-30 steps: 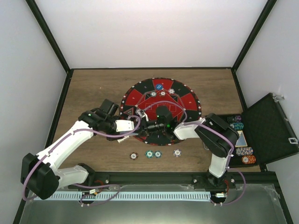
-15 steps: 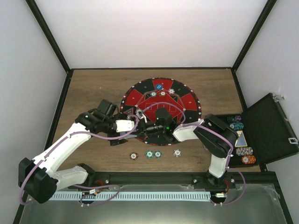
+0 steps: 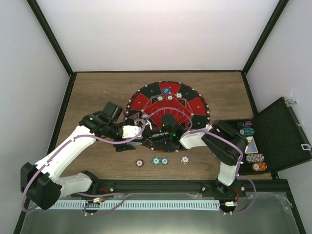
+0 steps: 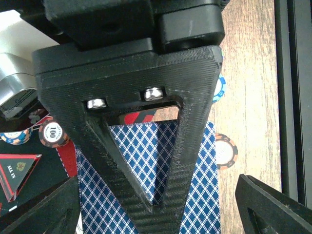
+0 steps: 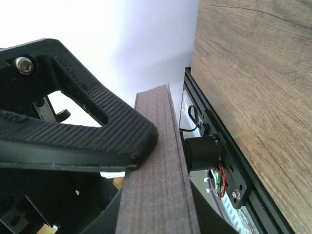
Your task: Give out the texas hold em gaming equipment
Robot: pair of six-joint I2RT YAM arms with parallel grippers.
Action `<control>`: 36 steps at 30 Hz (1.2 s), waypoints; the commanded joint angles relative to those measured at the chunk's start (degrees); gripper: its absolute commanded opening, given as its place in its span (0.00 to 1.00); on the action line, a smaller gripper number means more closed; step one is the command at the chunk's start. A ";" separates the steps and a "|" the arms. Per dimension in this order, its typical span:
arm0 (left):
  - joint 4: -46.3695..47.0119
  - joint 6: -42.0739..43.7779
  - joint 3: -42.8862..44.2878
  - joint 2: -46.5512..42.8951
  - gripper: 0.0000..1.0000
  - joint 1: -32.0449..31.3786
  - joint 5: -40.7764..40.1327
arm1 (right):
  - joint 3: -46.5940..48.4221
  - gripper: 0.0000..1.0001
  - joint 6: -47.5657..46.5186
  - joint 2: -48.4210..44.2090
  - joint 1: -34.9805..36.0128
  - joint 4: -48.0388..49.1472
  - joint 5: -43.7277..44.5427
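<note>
A deck of blue-diamond-backed playing cards (image 4: 204,195) hangs above the mat's near edge. My right gripper (image 5: 161,165) is shut on it, and the stack's edge (image 5: 156,204) shows clamped between its black fingers (image 5: 97,131). My left gripper (image 4: 157,195) is open, with its fingertips (image 4: 48,209) on either side of the deck and apart from it. In the top view the two grippers, left (image 3: 143,132) and right (image 3: 157,134), meet nose to nose. Several poker chips (image 3: 156,160) lie in a row on the wood in front of the mat. Others (image 3: 166,90) sit on its far sectors.
The big round red-and-black mat (image 3: 195,105) fills the table's middle. An open black case (image 3: 282,134) at the right edge holds stacked chips (image 3: 254,157). In the left wrist view a "100" chip (image 4: 52,134), a red "ALL IN" triangle (image 4: 17,168) and an orange-edged chip (image 4: 225,150) lie below.
My left gripper has opened wider at the deck, and the arm has shifted slightly. The right gripper keeps its hold and has shifted a little.
</note>
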 commanded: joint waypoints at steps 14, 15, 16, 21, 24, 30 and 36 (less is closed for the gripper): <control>1.35 1.71 -3.09 -0.68 0.73 0.39 0.45 | 0.34 0.06 0.59 -2.05 1.15 5.11 -0.81; 1.53 1.72 -3.40 -0.79 0.72 0.56 0.45 | 0.32 0.06 0.60 -2.12 1.13 5.24 -0.85; 1.72 1.61 -3.66 -0.89 0.70 0.77 0.45 | 0.29 0.06 0.67 -2.22 1.11 5.42 -0.81; 2.19 1.89 -5.08 -1.80 0.63 1.38 0.41 | 0.22 0.06 0.61 -2.60 1.10 5.55 -0.90; 2.21 2.06 -5.92 -2.11 0.63 1.47 0.11 | 0.28 0.06 0.60 -2.79 1.11 5.58 -0.90; 2.95 2.76 -7.10 -2.66 0.51 1.47 -1.54 | 0.41 0.06 0.34 -2.70 1.11 5.37 -1.02; 3.96 2.28 -7.07 -3.46 0.12 1.47 -2.89 | 0.72 0.07 -0.39 -2.41 1.10 3.99 -1.12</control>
